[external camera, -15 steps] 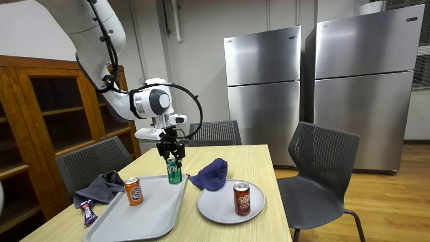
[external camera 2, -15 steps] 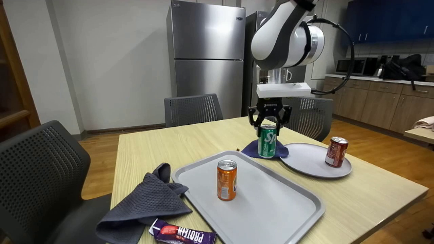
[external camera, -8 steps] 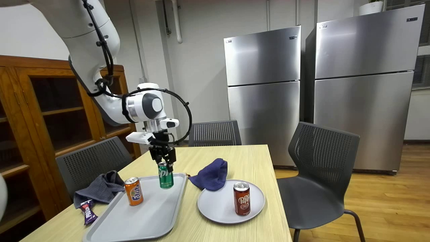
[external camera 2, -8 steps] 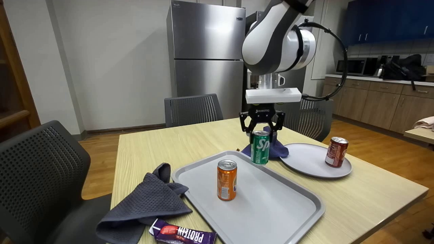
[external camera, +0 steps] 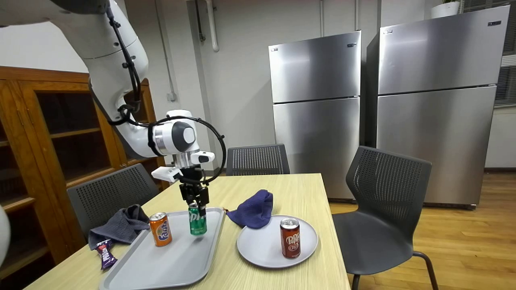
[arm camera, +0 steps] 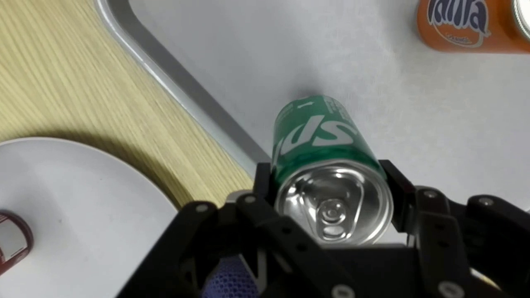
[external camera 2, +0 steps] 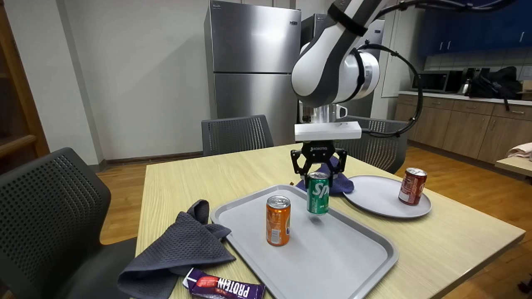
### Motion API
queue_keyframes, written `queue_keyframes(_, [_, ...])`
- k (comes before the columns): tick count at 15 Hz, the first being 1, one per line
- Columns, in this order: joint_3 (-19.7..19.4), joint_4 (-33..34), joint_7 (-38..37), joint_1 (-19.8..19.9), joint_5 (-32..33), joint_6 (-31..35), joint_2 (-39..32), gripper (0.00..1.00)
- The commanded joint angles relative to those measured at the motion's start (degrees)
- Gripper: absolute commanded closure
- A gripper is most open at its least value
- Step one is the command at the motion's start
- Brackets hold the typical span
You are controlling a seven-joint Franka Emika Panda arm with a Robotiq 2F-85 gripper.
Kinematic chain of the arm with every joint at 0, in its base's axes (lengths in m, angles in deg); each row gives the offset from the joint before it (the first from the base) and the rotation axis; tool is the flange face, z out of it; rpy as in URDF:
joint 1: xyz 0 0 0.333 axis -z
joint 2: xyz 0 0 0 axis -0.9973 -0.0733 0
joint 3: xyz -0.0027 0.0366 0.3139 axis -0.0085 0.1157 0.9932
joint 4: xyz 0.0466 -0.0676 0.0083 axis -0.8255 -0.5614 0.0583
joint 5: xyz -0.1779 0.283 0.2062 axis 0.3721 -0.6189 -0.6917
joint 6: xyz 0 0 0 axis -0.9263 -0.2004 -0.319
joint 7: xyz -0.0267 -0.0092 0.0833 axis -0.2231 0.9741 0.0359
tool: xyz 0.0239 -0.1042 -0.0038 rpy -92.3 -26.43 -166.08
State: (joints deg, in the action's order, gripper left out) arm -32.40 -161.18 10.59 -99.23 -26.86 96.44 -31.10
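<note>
My gripper (external camera 2: 319,179) is shut on a green Sprite can (external camera 2: 318,199), gripping it near its top. In the wrist view the black fingers (arm camera: 262,180) press on both sides of the can (arm camera: 319,132), whose silver lid faces the camera. The can hangs upright a little above the grey tray (external camera 2: 341,257), with a faint shadow beneath it in both exterior views. An orange Fanta can (external camera: 161,229) stands on the same tray, apart from the held can. Part of that Fanta can (arm camera: 463,25) shows at the wrist view's upper right.
A round grey plate (external camera: 258,253) beside the tray bears a dark red Dr Pepper can (external camera: 290,237). A navy cloth (external camera: 256,209) lies against the plate. Past the tray's other side are a dark grey cloth (external camera 2: 178,241) and a purple protein bar (external camera 2: 224,286). Chairs surround the table.
The gripper and the held Sprite can have come over the tray from its far edge and sunk lower toward its surface. The Fanta can, plate and cloths have stayed put.
</note>
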Motion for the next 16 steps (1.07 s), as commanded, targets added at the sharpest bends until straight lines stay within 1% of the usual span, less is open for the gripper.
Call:
queue_keyframes(1, [0.6,2.6,-0.9,-0.1,-1.4,-2.0,-1.3,0.61])
queue_keyframes(9, [1.2,3.4,0.6,1.0,-6.3,-0.6,-2.7,0.61])
queue_keyframes(16, [0.6,3.0,0.1,0.3,-5.7,1.3,-3.0,0.61])
